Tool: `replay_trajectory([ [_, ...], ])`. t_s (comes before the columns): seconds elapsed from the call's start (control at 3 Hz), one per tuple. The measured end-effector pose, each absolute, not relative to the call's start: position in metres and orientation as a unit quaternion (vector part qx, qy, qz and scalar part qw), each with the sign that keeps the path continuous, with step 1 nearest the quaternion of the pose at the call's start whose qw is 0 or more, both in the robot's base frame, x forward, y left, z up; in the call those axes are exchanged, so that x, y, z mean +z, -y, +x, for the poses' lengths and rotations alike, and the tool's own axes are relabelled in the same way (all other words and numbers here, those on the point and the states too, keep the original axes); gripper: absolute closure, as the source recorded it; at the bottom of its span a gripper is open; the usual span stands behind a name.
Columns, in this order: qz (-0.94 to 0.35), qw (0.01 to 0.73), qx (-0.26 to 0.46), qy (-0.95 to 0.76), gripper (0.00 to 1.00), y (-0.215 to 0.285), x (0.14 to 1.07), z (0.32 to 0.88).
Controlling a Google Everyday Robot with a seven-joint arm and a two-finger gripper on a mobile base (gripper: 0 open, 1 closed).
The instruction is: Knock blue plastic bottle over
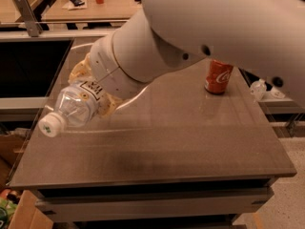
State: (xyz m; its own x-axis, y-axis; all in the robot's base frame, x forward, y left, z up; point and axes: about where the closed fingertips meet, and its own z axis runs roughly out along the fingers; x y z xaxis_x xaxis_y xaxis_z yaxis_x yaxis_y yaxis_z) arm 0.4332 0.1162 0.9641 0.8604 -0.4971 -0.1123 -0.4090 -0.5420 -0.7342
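Note:
The blue plastic bottle (71, 109), clear with a white cap, lies tipped far over at the table's left edge, its cap pointing down and left. My gripper (91, 90) is at the left side of the table, at the end of the big white arm. Its yellowish fingers (79, 71) sit on both sides of the bottle's body and are shut on it. The bottle's base is hidden inside the gripper.
A red Coca-Cola can (218, 77) stands upright at the far right of the brown table (190, 142). A small clear bottle (258, 88) lies beyond the right edge. A dark bin is left of the table, and wooden desks stand behind.

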Motion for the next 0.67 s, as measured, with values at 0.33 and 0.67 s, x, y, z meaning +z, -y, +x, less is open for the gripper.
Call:
replay_trajectory([
  [0.33,-0.907,0.343,-0.065,-0.236,1.0,-0.111,0.937,0.426],
  [0.67,-0.932,0.28,-0.072,-0.217,1.0,-0.102,0.9,0.422],
])
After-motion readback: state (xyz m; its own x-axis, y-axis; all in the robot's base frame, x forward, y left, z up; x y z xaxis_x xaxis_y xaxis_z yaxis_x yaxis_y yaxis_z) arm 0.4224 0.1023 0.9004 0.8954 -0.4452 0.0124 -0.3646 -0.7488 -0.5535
